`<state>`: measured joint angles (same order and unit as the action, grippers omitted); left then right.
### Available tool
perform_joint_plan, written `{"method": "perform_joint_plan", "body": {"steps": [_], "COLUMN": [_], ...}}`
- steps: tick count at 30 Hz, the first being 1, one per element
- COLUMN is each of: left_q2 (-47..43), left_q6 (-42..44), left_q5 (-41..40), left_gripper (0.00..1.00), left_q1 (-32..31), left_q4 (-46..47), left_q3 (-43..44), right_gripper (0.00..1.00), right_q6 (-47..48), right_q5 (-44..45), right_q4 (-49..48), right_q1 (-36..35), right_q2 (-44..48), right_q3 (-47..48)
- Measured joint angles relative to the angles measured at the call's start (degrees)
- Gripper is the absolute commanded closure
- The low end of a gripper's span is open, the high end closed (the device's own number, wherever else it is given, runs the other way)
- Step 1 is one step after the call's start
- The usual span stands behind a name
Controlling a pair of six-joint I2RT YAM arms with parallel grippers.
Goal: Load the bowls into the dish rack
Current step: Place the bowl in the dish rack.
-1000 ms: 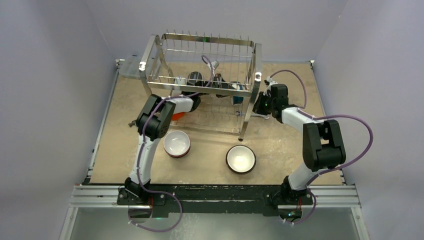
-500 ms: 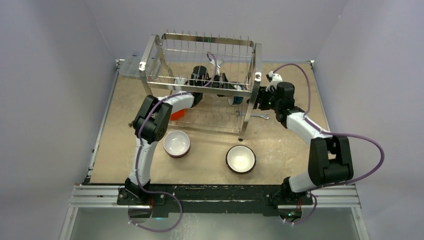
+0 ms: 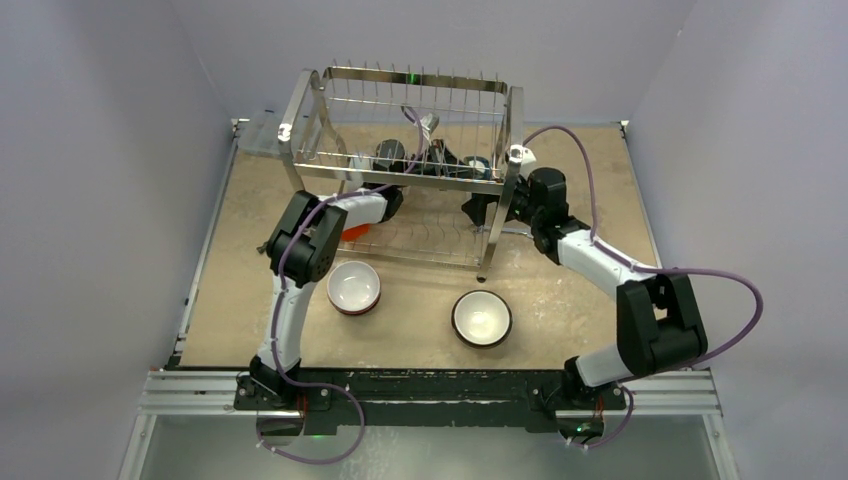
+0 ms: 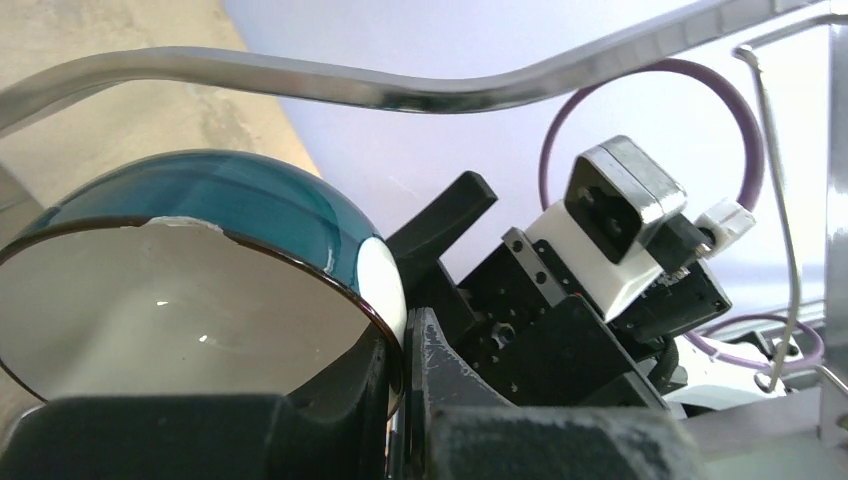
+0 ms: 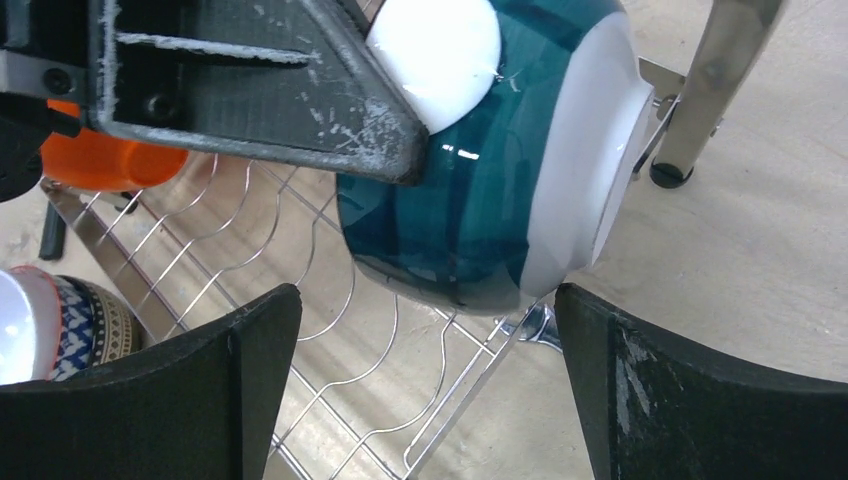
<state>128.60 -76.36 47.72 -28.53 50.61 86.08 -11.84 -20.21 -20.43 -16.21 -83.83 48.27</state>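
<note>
Evidently, the left gripper [image 4: 398,380] clamps the rim of the teal bowl [image 5: 480,180], holding it tilted over the lower-tier wires at the right end of the dish rack [image 3: 410,178]. The right gripper [image 5: 425,310] has its 2 fingers apart, flanking the bowl without contact, likely so that it can take the bowl over from the left one.

The dish rack [image 3: 405,170] is standing on the far half of the bench [image 3: 420,320], with a box [image 3: 258,135] sitting just behind its left end. Two bowls are sitting on the bench in front of the rack: the near-left bowl [image 3: 354,287] just before its near side, the near-right bowl [image 3: 482,318] further right and nearer. The lower-tier bowl [image 3: 357,230] is lying at the lower tier's left end. The left tool [image 4: 400,350] is reaching in under the upper tier and clamping the rim of the held bowl [image 5: 490,150], which is hanging above the lower tier's right end. The right tool [image 5: 425,300] is hovering at the rack's right end, its fingers spread to either side of that bowl, apart from it.
</note>
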Motion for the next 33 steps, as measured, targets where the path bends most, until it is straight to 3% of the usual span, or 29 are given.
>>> {"method": "perform_joint_plan", "body": {"steps": [4,13,24,29,33], "left_q2": [0.0,0.0,0.0,0.0,0.0], "left_q6": [-2.4,-1.4,-2.6,-3.0,-3.1], "left_q5": [0.0,0.0,0.0,0.0,0.0], "left_gripper": [1.00,1.00,1.00,1.00,1.00], "left_q1": [0.0,0.0,-0.2,-0.4,-0.4], "left_q4": [3.3,0.5,2.5,2.6,2.5], "left_q3": [-0.8,-2.1,-2.1,-2.1,-2.1], "right_gripper": [0.02,0.02,0.11,0.40,0.84], "right_q6": [0.0,1.6,2.6,2.0,2.3], "right_q5": [3.9,11.4,11.3,10.8,10.1], "right_q4": [-1.1,-2.7,-2.6,-2.5,-2.6], "right_q1": [-1.1,-2.8,-3.7,-3.7,-3.7], "right_q2": [0.0,2.4,-1.0,-2.1,-2.1], "right_q3": [0.0,0.5,1.4,1.7,1.7]}}
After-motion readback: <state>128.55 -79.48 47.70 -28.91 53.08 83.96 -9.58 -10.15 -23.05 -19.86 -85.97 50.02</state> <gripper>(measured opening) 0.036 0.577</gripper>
